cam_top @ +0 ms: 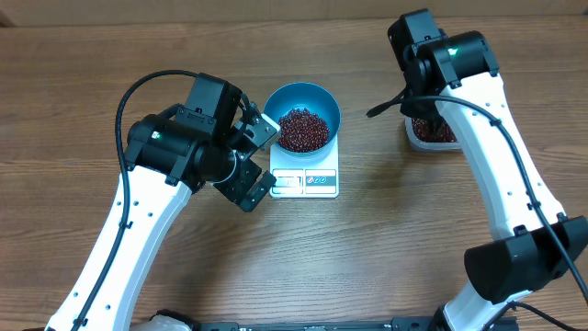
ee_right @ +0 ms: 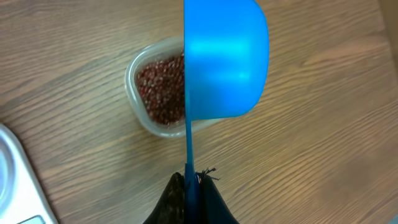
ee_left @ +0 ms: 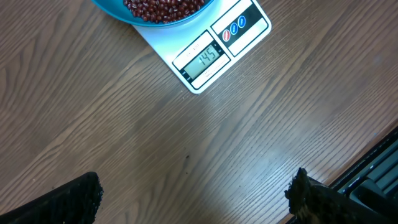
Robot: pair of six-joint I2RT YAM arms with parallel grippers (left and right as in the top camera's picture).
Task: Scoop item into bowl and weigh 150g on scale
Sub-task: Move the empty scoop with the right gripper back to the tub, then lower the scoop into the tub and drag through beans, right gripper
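Wood counter (cam_top: 386, 257): round blue bowl (cam_top: 303, 92) of red-brown beans (cam_top: 302, 129) sits on the white square scale (cam_top: 305, 181), upper centre; display (ee_left: 205, 61) reads 145, I think. Nearly done, small top-up left. My right jaws clamp the blue plastic scoop (ee_right: 224, 62) over the clear tub (ee_right: 129, 84); left jaws wide, empty.

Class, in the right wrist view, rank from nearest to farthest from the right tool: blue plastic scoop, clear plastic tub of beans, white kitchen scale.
1. Blue plastic scoop: its handle is held in the right tool.
2. Clear plastic tub of beans: ahead, partly covered by the scoop.
3. White kitchen scale: off at the left edge.
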